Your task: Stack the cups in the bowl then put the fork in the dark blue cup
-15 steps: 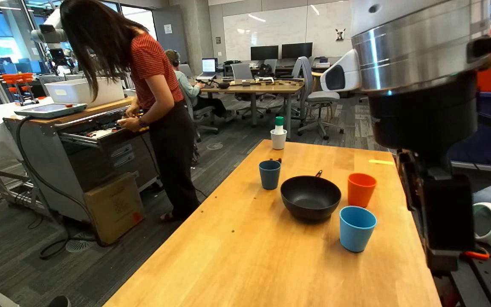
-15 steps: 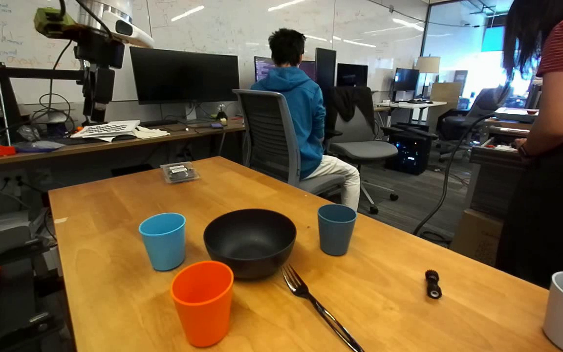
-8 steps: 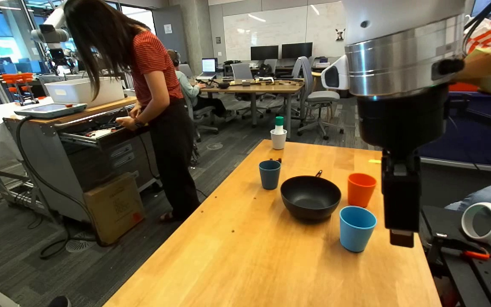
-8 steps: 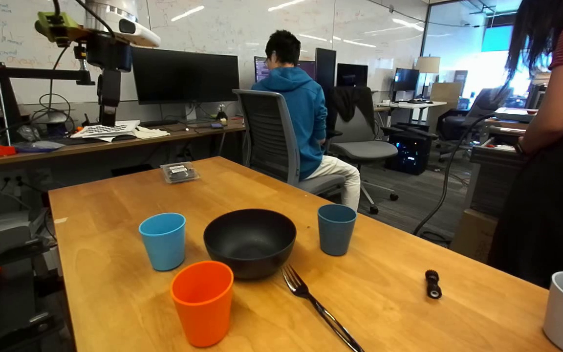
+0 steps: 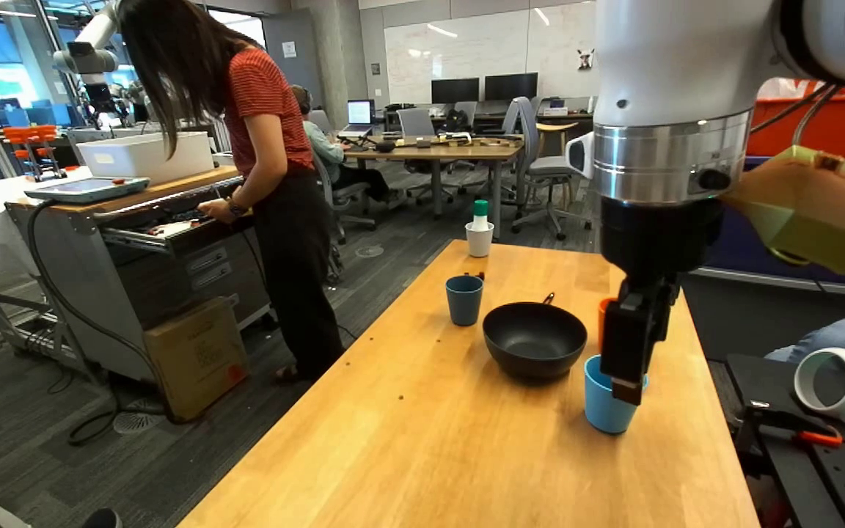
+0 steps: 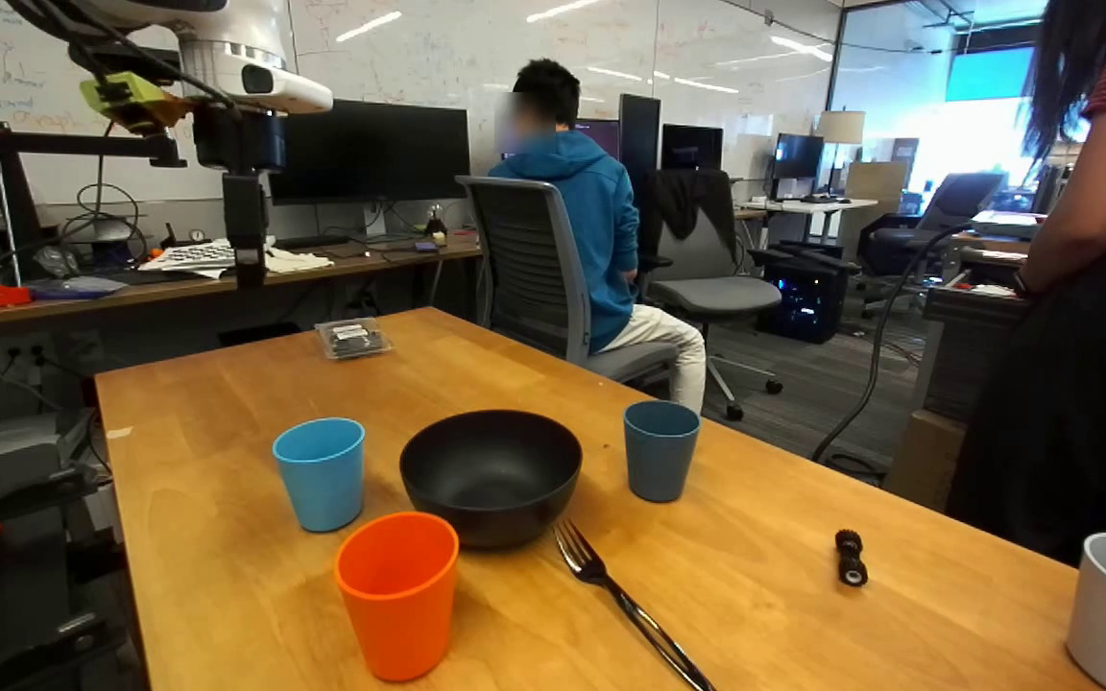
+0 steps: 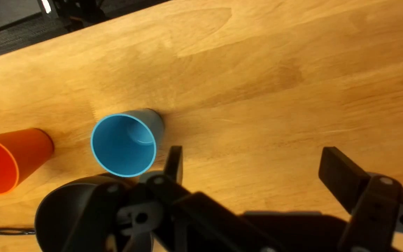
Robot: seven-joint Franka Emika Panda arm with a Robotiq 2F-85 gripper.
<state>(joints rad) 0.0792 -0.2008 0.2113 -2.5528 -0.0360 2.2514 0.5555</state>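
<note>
Robotiq gripper point(image 7: 252, 164): jaws wide apart, pointing down, tabletop showing between the fingertips point(image 7: 174, 162). In the wrist view the light blue cup point(image 6: 320, 480) sits left of both fingertips, outside the gap; in an exterior view the gripper overlaps that cup. Height above the wooden table point(image 6: 534, 633) is hard to judge from these angles.

Layout, in an exterior view: black bowl point(image 6: 491, 480) at mid-table. Light blue cup upright on its left; orange cup point(image 6: 397, 600) upright, nearer and to the left; dark navy-teal cup point(image 6: 661, 456) upright on its right. All three stand on the wood, outside the bowl and apart from it. Fork point(image 6: 613, 587) lies flat on the near side, tines just beside the bowl, handle running toward near right.

Also on the table: small black cylindrical part point(image 6: 851, 559), right of the fork; white cup point(image 5: 479, 243) holding a green-capped bottle point(image 5: 480, 214); clear plastic package point(image 6: 353, 338) close to the far edge.

Bystanders: person in a red striped shirt point(image 5: 268, 103) at an open drawer; person in a blue hoodie point(image 6: 567, 221), seated.
</note>
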